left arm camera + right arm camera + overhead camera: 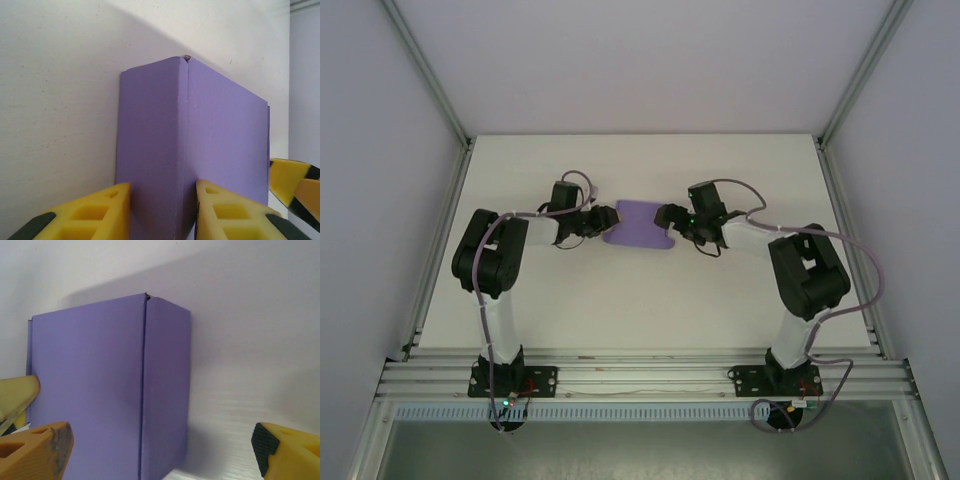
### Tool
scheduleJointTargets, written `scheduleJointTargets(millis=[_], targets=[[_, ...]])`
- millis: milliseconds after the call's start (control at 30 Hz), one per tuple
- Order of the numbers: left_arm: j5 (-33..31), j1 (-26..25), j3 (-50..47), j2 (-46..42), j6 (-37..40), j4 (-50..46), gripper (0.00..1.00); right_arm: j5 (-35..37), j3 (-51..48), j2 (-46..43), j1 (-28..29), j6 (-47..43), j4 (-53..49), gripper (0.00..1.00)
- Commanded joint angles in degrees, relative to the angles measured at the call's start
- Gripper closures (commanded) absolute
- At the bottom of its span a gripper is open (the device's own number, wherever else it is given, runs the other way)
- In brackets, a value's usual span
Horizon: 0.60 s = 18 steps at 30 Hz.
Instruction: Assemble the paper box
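The lavender paper box [638, 226] lies folded up at the middle of the white table, between my two grippers. My left gripper [602, 222] is at its left end. In the left wrist view its yellow fingers [107, 212] press from both sides on the box's narrow face [152, 145]. My right gripper [667, 218] is at the box's right end. In the right wrist view it stands wide open [160, 452], with the box's narrow face [165, 390] inside the gap and well clear of the right finger [285, 452].
The white table [640, 310] has bare room in front of and behind the box. Aluminium frame posts [440, 190] and white walls close in both sides. A rail [640, 375] carrying both arm bases runs along the near edge.
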Motion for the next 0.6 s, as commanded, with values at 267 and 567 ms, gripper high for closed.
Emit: scheduleJointTargets(millis=[267,567], targets=[[4.4,2.8,-6.3,3.1,-4.0,3.2,0.75,-13.7,3.0,6.7,-2.2,7.0,8.4,0.14],[4.8,4.4,-6.5,3.6,-4.2,3.3,0.77,-17.9,3.4,8.2,-2.2,8.5,10.8,0.16]])
